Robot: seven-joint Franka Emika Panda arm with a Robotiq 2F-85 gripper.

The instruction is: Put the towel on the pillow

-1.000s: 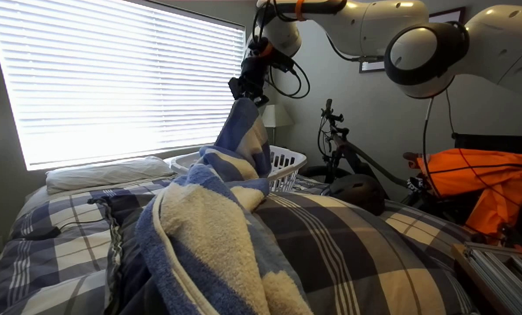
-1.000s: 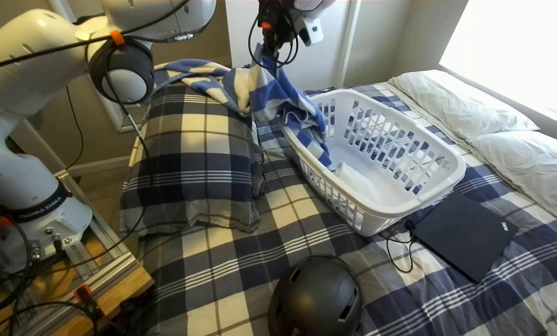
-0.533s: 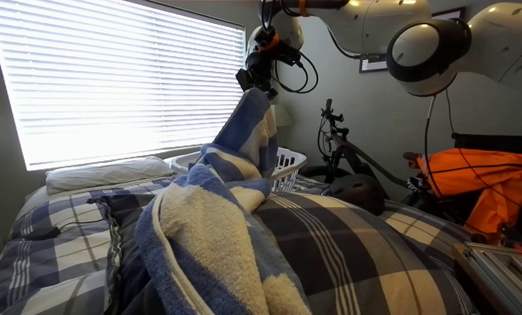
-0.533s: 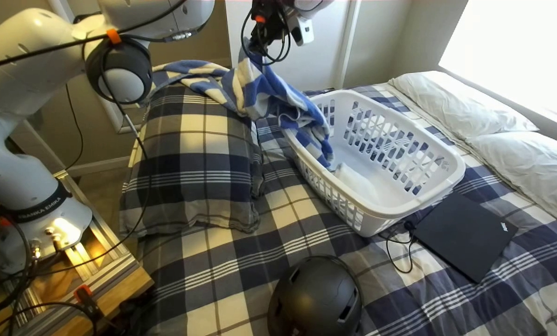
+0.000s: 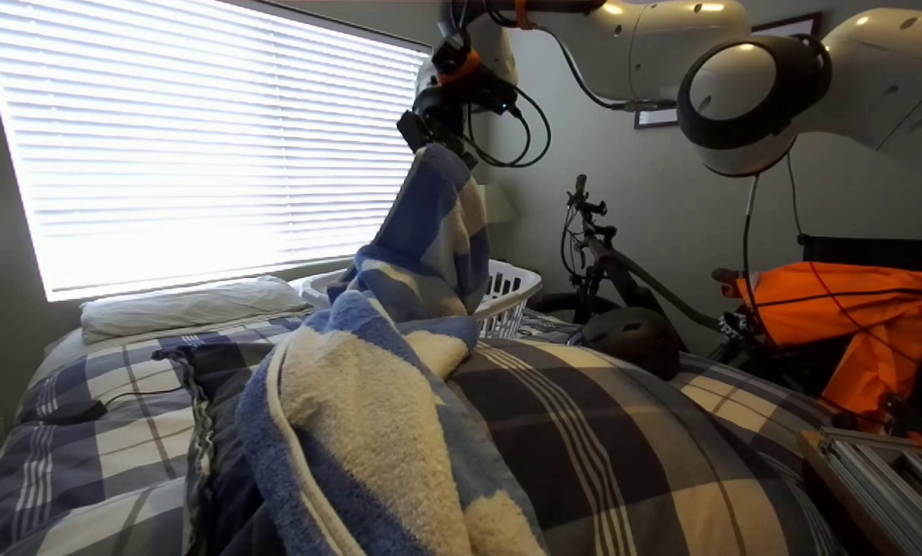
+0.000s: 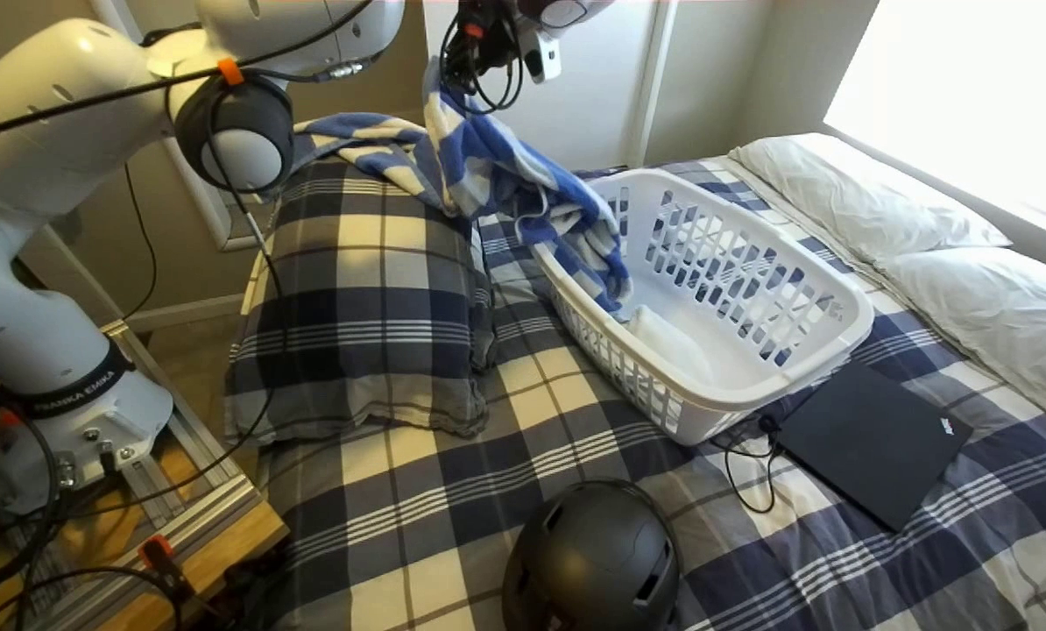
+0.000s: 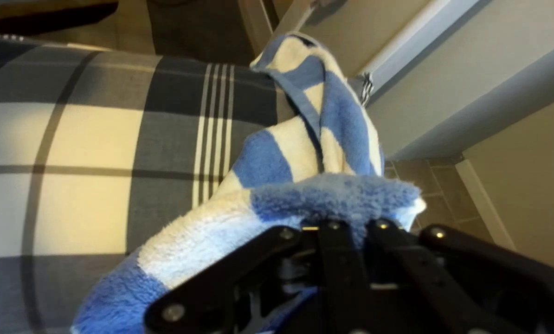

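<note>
The towel [image 6: 488,162], blue and cream, is bunched and stretched between the plaid pillow [image 6: 383,298] and the white laundry basket. One part lies over the far end of the pillow. The other end hangs over the basket rim into the basket. In an exterior view the towel [image 5: 368,417] lies across the pillow [image 5: 623,440] in the foreground. My gripper [image 5: 443,151] is shut on a fold of the towel and holds it raised above the pillow. In the wrist view the gripper [image 7: 361,232] has blue pile between its fingertips, with the towel [image 7: 267,160] and pillow [image 7: 91,139] beyond.
The white basket [image 6: 716,390] stands beside the pillow with a white cloth [image 6: 667,342] inside. A black helmet [image 6: 593,561], a black laptop [image 6: 873,438] and white pillows [image 6: 865,188] lie on the bed. A bicycle [image 5: 608,255] and orange cloth [image 5: 839,309] stand beyond.
My gripper has moved away from the basket, toward the pillow side, and slightly up. The held fold of towel has gone with it. The part on the pillow has barely moved.
</note>
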